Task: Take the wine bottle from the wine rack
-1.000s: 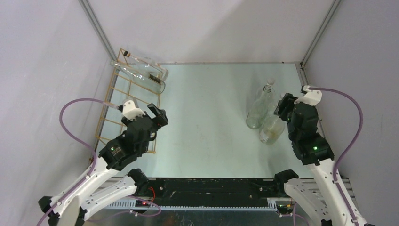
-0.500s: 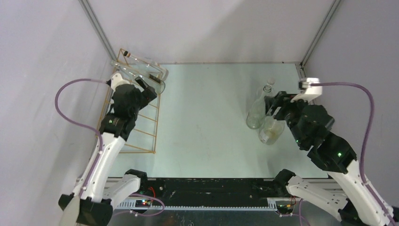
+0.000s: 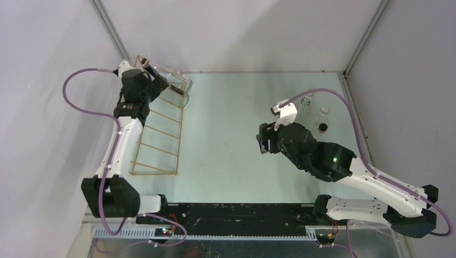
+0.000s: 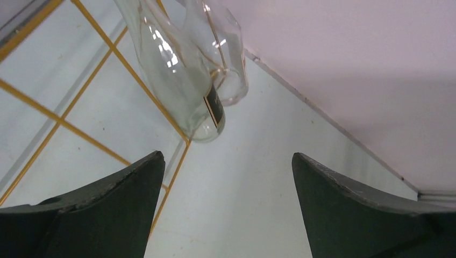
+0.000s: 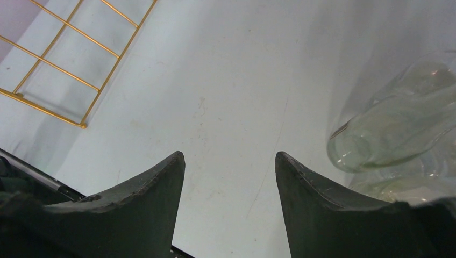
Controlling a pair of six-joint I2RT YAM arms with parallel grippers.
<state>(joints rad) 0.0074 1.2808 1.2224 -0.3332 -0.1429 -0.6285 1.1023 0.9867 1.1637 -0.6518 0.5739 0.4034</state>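
Wine bottle [image 3: 177, 92], clear glass with a dark label, lies at the far end of the thin gold wire wine rack [image 3: 161, 141].

Top view: the left pincer [image 3: 152, 81] hovers just beside the bottle. The right pincer [image 3: 262, 141] hangs over the pale table [image 3: 231, 107], near a group of clear glass bottles [image 3: 309, 105] well apart from the rack.

Left wrist view: the wine bottle [image 4: 180, 80] and a second clear bottle [image 4: 223, 54] rest on the rungs. The pincer's fingers are spread wide, touching neither.

Right wrist view: the right pincer [image 5: 230, 188] is spread wide and empty.

Judged stage: the approach looks nearly done, while the grasp and lift-off remain.
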